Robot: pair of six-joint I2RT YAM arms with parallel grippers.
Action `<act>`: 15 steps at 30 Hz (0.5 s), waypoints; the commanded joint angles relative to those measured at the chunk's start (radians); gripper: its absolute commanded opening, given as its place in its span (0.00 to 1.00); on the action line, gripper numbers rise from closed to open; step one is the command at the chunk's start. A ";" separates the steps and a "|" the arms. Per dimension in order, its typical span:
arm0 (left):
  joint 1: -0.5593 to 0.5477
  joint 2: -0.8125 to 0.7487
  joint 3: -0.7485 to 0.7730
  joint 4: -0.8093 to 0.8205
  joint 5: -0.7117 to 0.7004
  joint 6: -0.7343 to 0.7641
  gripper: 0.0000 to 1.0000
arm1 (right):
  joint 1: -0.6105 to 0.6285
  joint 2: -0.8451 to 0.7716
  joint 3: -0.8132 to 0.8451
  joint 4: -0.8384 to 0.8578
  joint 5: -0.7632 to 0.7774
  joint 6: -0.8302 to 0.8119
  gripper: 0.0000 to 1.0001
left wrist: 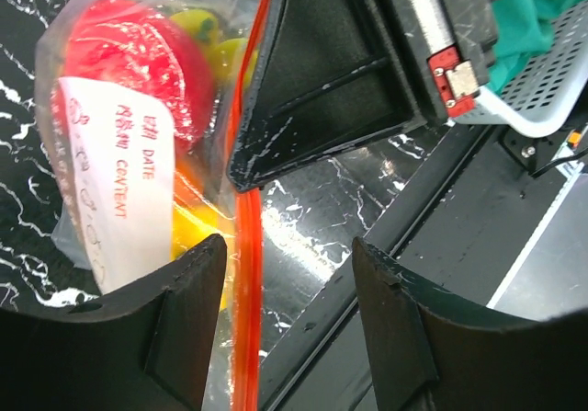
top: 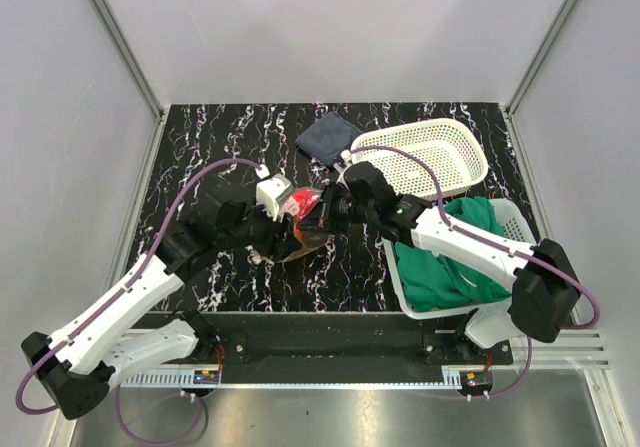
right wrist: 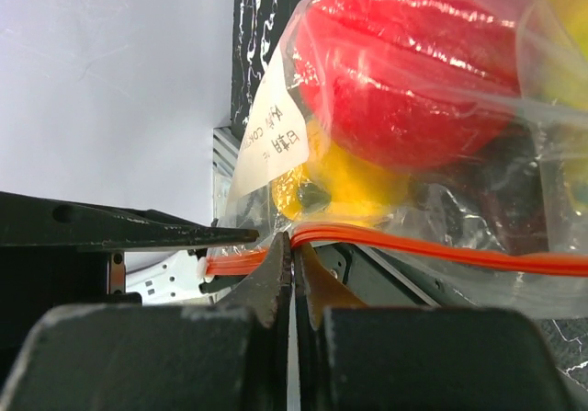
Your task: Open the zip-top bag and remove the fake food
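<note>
The zip-top bag hangs above the middle of the table between both grippers. Through its clear plastic the fake food shows: a red apple and yellow pieces. A white label is stuck on the bag's side. My right gripper is shut on the bag's orange zip strip. My left gripper stands open around the same strip, which runs close to its left finger without being pinched. The dark fruit is not clear.
A white perforated basket stands at the back right, with a dark blue folded cloth to its left. A green cloth fills a white bin at the right. A black rail runs along the near edge.
</note>
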 commanded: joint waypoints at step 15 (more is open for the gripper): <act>-0.003 0.071 0.068 -0.057 -0.187 0.092 0.25 | -0.037 0.011 0.101 0.004 -0.054 -0.003 0.00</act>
